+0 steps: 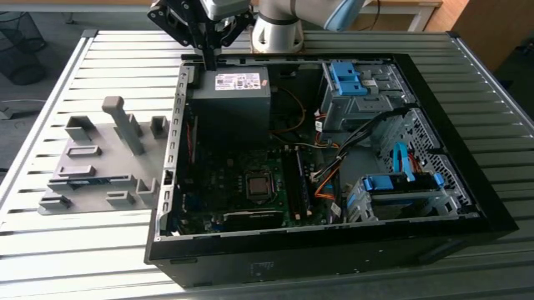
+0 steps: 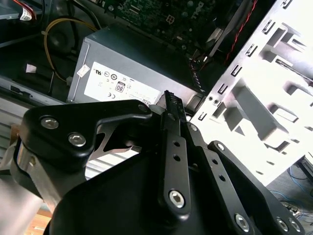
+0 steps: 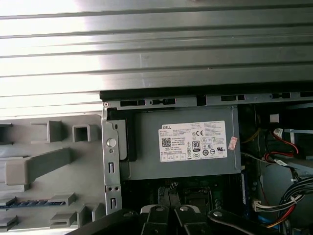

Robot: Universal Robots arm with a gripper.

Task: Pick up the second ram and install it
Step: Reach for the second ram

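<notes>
Gripper (image 1: 206,62) hovers over the power supply (image 1: 229,103), pinched shut and empty. The second ram (image 1: 84,182) lies in the grey holder (image 1: 96,140), well apart. Pickup not yet begun, it seems; a grasp calls for parted jaws.

Open computer case (image 1: 334,262) lies on the slatted table (image 1: 109,56). Holder tray (image 1: 92,134) sits just beside it, at the exterior view's left, with 1 ram stick (image 3: 27,202) in it. Inside the case, the power supply (image 1: 234,103) occupies the far corner nearest the tray. The motherboard (image 1: 225,175) lies in front of it, and 2 drive cages (image 1: 359,94) stand at the exterior view's right. Gripper (image 1: 204,62) hangs above the supply's far edge.
</notes>
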